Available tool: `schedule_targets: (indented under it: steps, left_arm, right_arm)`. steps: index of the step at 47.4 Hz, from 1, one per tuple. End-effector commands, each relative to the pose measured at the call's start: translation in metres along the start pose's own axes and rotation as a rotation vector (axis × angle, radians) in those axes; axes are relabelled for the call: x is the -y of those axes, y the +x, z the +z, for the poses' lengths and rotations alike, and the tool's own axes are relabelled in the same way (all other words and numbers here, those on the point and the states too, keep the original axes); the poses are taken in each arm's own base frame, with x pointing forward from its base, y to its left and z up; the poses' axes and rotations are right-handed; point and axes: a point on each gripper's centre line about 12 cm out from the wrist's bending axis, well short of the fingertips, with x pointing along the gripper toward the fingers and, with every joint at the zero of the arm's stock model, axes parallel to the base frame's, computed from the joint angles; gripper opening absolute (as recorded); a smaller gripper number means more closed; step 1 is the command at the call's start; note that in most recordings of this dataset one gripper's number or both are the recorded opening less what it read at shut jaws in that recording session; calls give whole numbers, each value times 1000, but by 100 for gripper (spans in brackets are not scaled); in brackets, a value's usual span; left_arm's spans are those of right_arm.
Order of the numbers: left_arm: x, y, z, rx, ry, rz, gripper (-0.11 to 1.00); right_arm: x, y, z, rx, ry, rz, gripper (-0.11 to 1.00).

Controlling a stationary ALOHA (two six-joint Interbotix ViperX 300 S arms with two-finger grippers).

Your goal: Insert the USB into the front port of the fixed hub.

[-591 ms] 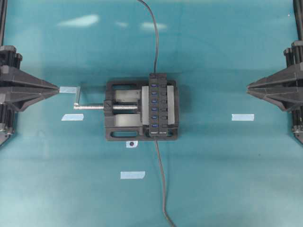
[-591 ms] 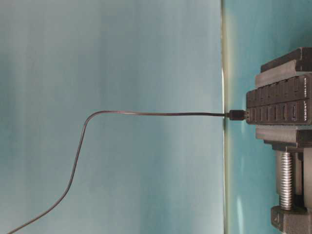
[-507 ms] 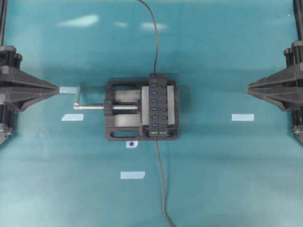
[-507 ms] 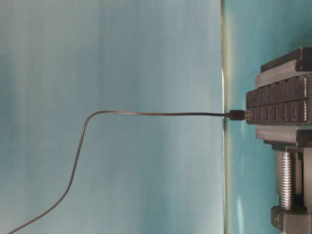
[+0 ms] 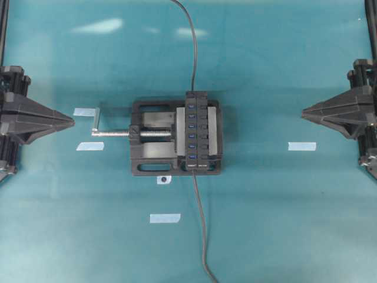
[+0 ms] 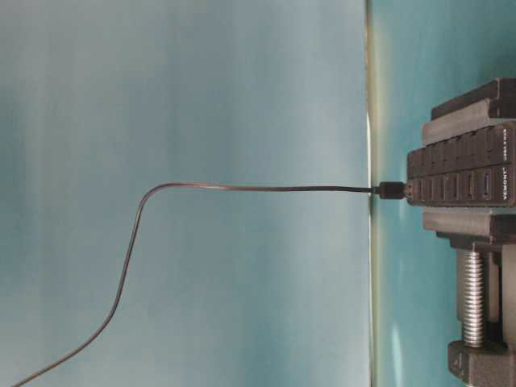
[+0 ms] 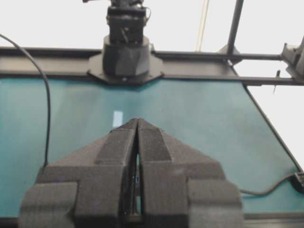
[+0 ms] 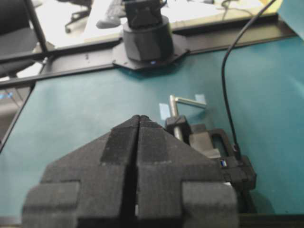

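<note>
Both arms sit at the table's edges, well apart from the work in the middle. The left gripper has its fingers pressed together, empty, and the right gripper is the same, fingers together with nothing between them. In the centre, the hub sits clamped in the black vise, its row of blue ports facing up. The USB cable runs from the near table edge straight up to the hub's front end and meets it there. Another dark cable leaves the hub's far end. Blue tape strips dot the teal table.
</note>
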Motion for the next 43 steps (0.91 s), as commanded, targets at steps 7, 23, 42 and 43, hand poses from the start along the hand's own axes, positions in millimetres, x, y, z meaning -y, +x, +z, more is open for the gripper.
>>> schedule_targets:
  steps: [7, 23, 42, 43]
  left_arm:
    - [0, 2, 4, 0, 1, -1, 0]
    - [0, 3, 3, -38, -2, 1, 0]
    - [0, 7, -3, -121, -2, 5, 0]
    - [0, 7, -2, -120, -2, 5, 0]
  right_arm:
    - [4, 2, 4, -8, 15, -26, -4]
    - [9, 4, -6, -102, 19, -53, -4]
    - [25, 32, -9, -310, -15, -143, -4]
    - [26, 34, -9, -322, -20, -148, -4]
